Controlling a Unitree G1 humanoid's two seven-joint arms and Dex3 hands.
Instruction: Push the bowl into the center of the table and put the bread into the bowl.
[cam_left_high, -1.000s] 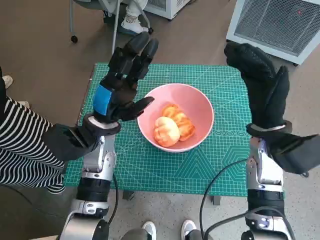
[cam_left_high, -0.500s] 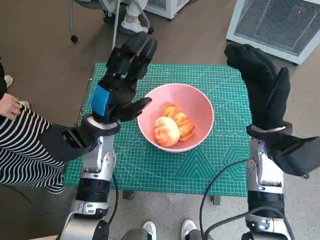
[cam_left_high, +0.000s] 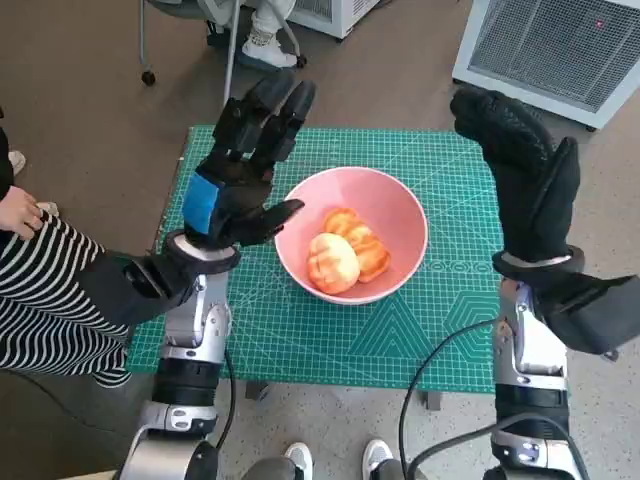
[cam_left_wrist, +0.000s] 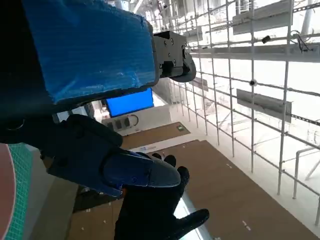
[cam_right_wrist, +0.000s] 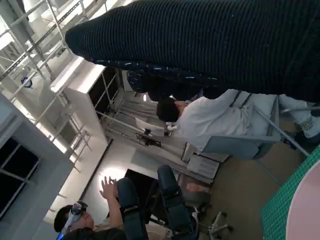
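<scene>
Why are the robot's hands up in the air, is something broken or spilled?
Nothing looks wrong. The pink bowl sits upright mid-table on the green mat, with the bread inside. The left hand and right hand are raised, holding nothing.

The bread (cam_left_high: 345, 257) lies in the bowl (cam_left_high: 400, 205) at mid-table (cam_left_high: 300, 340); left hand (cam_left_high: 240, 170) left of it; right hand (cam_left_high: 525, 180) right.

A small table (cam_left_high: 455, 345) is covered by a green cutting mat (cam_left_high: 440, 190) reaching its edges. 1 pink bowl (cam_left_high: 405, 215) sits on the mat at the table's center.
</scene>
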